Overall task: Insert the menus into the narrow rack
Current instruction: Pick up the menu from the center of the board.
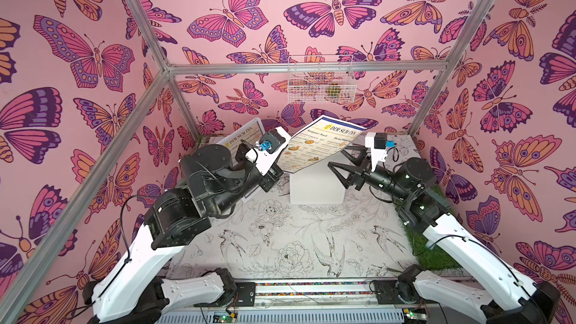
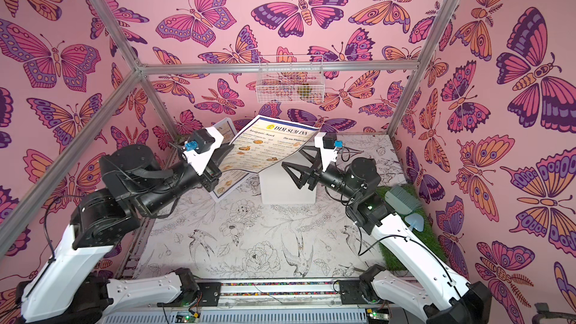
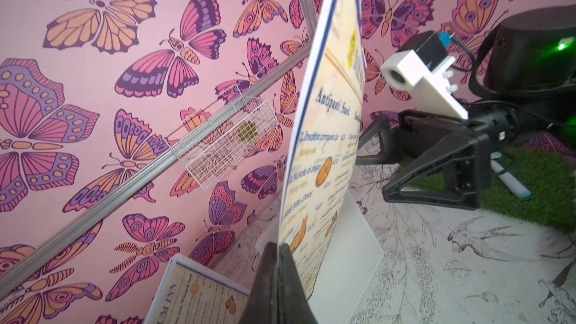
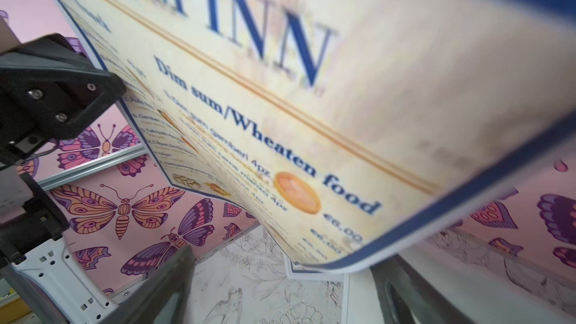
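Observation:
My left gripper point(image 3: 278, 246) is shut on the left edge of one menu point(image 1: 318, 144), which stands raised and bowed over the table; it is cream with a blue border, headed "DIM SUM INN". My right gripper point(image 1: 338, 157) is open at that menu's right side. In the right wrist view the sheet's curled edge point(image 4: 311, 104) hangs between the spread fingers point(image 4: 168, 285) without being pinched. Another menu point(image 1: 240, 138) leans at the back left, partly hidden behind my left arm. The narrow rack point(image 1: 321, 84), a white wire basket, hangs on the back wall above both.
A white block point(image 1: 316, 185) stands on the table under the raised menu. A green turf mat point(image 1: 433, 244) with a brush point(image 2: 402, 202) and a pale scraper point(image 2: 414, 222) lies at the right edge. Aluminium frame bars point(image 1: 305, 67) run along the walls.

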Robot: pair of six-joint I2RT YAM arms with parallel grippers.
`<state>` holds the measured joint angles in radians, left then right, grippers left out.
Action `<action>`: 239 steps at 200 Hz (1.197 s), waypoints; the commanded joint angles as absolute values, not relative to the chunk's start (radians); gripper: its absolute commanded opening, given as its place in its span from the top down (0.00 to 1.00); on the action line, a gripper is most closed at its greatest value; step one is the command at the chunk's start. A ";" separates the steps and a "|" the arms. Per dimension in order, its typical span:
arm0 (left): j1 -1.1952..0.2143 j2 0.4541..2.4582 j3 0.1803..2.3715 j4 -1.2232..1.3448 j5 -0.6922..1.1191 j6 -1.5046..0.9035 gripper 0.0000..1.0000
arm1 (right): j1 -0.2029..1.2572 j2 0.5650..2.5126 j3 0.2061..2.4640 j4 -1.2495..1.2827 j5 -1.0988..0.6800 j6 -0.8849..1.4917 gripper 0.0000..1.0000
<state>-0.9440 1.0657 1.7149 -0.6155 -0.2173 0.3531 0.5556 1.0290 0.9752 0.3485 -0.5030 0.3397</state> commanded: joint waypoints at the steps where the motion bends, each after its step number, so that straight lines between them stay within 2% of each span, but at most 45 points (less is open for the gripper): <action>1: -0.951 1.009 1.668 -0.474 -0.137 0.271 0.99 | 0.550 1.026 1.021 0.482 -0.546 0.374 0.13; 56: -0.951 0.953 1.601 -0.356 -0.102 0.153 0.99 | 0.549 1.042 1.100 0.547 -0.636 0.409 0.22; 84: -0.950 0.922 1.549 -0.273 -0.068 0.090 0.99 | 0.549 1.058 1.128 0.610 -0.706 0.457 0.35; 115: -0.950 0.904 1.524 -0.229 -0.075 0.050 0.99 | 0.551 1.059 1.132 0.672 -0.753 0.512 0.44; 165: -0.951 0.893 1.507 -0.202 -0.078 0.018 0.99 | 0.551 1.043 1.120 0.689 -0.730 0.519 0.63; 192: -0.950 0.882 1.483 -0.217 -0.088 0.009 0.98 | 0.551 1.019 1.150 0.595 -0.724 0.476 0.83; 220: -0.950 0.873 1.450 -0.253 -0.075 -0.014 0.99 | 0.551 0.979 1.188 0.419 -0.756 0.401 0.99; 230: -0.950 0.870 1.436 -0.262 -0.057 -0.023 0.95 | 0.550 0.960 1.201 0.349 -0.757 0.378 1.00; 239: -0.949 0.863 1.422 -0.266 -0.024 -0.025 0.85 | 0.550 0.944 1.216 0.274 -0.753 0.350 1.00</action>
